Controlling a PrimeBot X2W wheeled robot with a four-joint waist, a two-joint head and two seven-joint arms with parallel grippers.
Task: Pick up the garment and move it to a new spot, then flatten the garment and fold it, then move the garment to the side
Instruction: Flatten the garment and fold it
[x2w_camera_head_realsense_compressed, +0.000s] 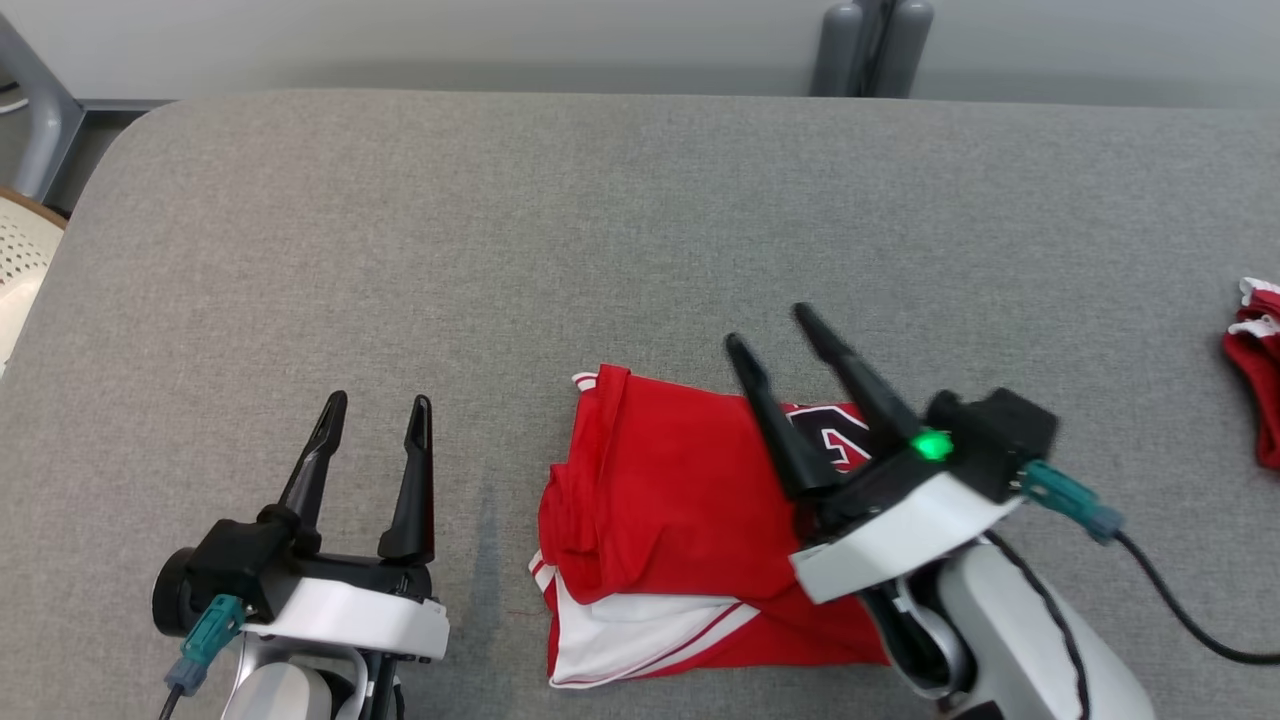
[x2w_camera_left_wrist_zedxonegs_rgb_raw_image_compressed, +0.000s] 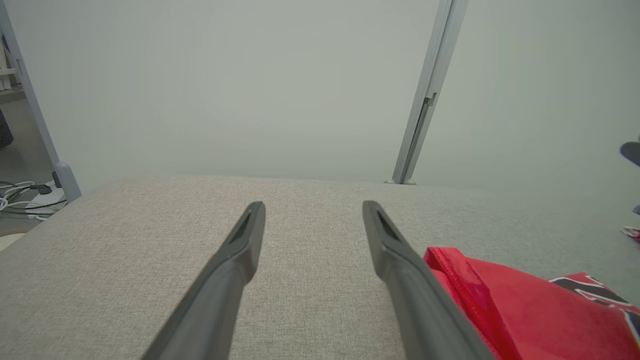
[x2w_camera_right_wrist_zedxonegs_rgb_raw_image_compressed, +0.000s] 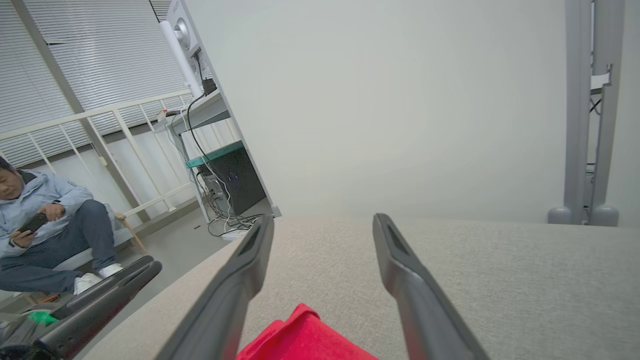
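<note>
Over the folded red garment — right gripper, fingers wide apart, empty — left gripper also wide open and empty, but over bare table.

A grey fabric-covered table is stretching across the head view, its rounded corner showing at the upper left. A folded red garment with white panels and stripes is lying flat on it at the lower centre of the frame. A second red cloth with white trim is sitting bunched at the right edge, well apart from the garment.
</note>
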